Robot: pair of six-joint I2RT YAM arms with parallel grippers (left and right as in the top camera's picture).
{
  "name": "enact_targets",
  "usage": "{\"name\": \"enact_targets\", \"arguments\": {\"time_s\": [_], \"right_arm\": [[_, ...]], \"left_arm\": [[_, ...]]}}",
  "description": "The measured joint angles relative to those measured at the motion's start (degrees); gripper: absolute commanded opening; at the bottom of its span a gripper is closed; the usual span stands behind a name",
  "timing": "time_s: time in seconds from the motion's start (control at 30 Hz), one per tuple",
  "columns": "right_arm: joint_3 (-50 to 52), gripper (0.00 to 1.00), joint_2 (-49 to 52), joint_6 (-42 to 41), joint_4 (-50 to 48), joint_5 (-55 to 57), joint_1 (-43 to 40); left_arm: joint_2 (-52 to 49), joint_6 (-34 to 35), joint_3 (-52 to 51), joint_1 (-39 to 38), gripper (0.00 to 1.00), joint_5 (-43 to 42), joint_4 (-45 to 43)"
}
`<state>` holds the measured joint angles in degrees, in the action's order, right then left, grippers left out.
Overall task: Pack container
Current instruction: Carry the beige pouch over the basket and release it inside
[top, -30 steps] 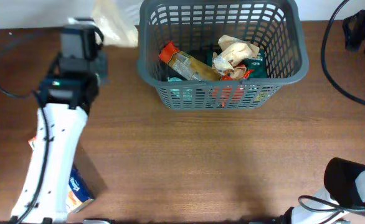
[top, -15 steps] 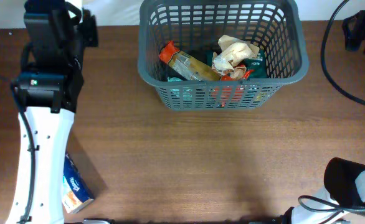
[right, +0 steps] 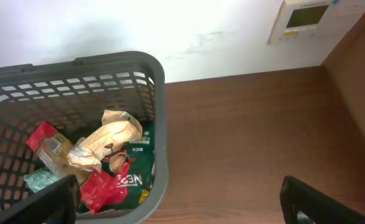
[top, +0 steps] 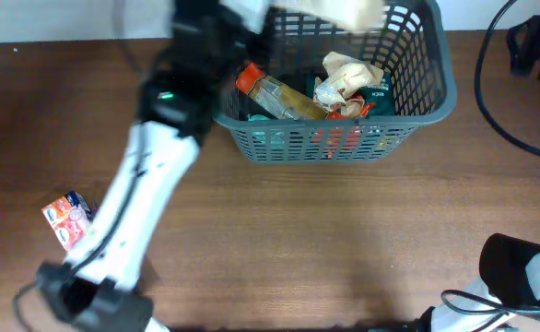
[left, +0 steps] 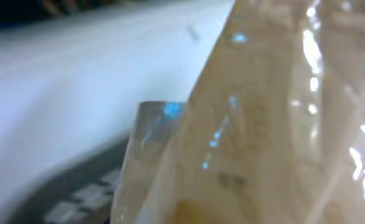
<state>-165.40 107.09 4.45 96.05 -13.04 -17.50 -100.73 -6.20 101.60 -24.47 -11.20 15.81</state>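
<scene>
Where the left arm (top: 150, 175) stretches, blurred, across the brown wooden bench (top: 325, 240) towards its far edge, the left gripper (top: 279, 9) hangs above the rim of the large dark grey plastic lattice basket (top: 436, 83). Its claw is clamped on a pale, crinkly see-through plastic packet (top: 344, 9). From the left wrist that packet (left: 282, 112) fills most of the view, with one clear corner at its side and a strip of basket lattice (left: 76, 205) below.

The basket stands at the far edge of the bench, right of centre. Inside it lie a long clear packet with an orange-red end (top: 270, 92), a crumpled beige wrapper (top: 344, 76), a green packet (top: 378, 92) and a red packet (top: 358, 109). A small orange-and-white packet (top: 67, 217) lies near the left edge of the bench, well apart from the basket.

The right arm (top: 519, 272) sits at the near right corner of the bench. The right gripper (right: 176, 202) faces the basket (right: 157, 124), its claw wide apart.
</scene>
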Motion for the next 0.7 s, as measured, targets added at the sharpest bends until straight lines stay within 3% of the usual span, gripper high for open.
{"name": "enact_targets", "arguments": {"time_s": [0.33,0.37,0.4,0.47,0.5,0.7], "right_arm": [[0.00,0.99,0.00,0.04,0.00,0.00,0.00],[0.00,0.99,0.00,0.04,0.00,0.00,0.00],[0.00,0.99,0.00,0.02,0.00,0.00,0.00],[0.00,0.99,0.00,0.00,0.00,0.00,0.00],[0.00,0.99,0.00,0.04,0.00,0.00,0.00],[0.00,0.99,0.00,0.02,0.00,0.00,0.00]], "left_arm": [[-12.90,0.02,-0.02,-3.69,0.02,-3.15,8.07],[-13.42,0.02,-0.02,-3.69,0.08,-3.45,8.55],[-13.84,0.00,-0.02,-3.69,0.26,-3.63,9.09],[-14.25,-0.22,-0.02,-3.69,0.80,-3.87,9.64],[-14.27,0.22,-0.02,-3.69,0.99,-4.07,9.73],[-14.27,0.44,1.36,-3.58,0.99,-4.39,9.42]]}}
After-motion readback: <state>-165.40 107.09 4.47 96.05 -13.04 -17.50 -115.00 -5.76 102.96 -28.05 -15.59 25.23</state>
